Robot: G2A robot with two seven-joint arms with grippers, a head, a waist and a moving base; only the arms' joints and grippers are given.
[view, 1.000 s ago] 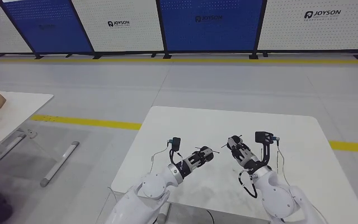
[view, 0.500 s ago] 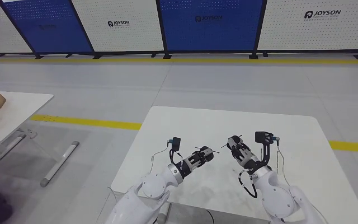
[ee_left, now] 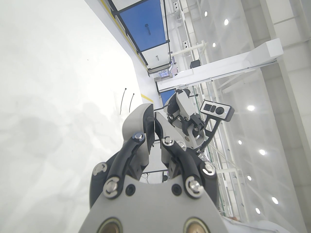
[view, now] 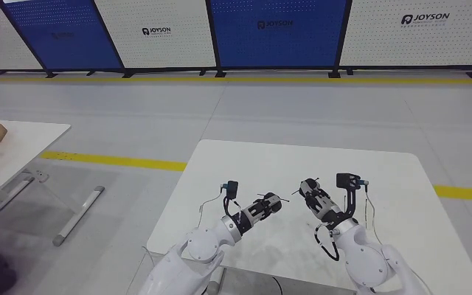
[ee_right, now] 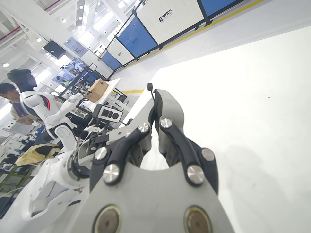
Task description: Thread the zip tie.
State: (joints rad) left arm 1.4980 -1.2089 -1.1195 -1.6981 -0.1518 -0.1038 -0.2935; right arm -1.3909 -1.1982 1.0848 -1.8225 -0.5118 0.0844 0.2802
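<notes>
Both grippers hover close together over the white table [view: 295, 158], near its front edge. My right gripper [ee_right: 155, 95] [view: 306, 186] is shut on a black zip tie, whose square head [ee_right: 150, 86] sticks out past the fingertips. My left gripper [ee_left: 154, 112] [view: 274, 199] is shut too, and a thin black strap [ee_left: 162, 108] runs from its fingertips toward the right gripper [ee_left: 181, 98]. The two sets of fingertips face each other with a small gap between them.
Two spare black zip ties [ee_left: 123, 100] [ee_left: 131, 101] lie on the table beyond the grippers, near its edge. A second table [view: 29, 140] stands at the far left, with a metal bar [view: 77, 215] on the floor beside it.
</notes>
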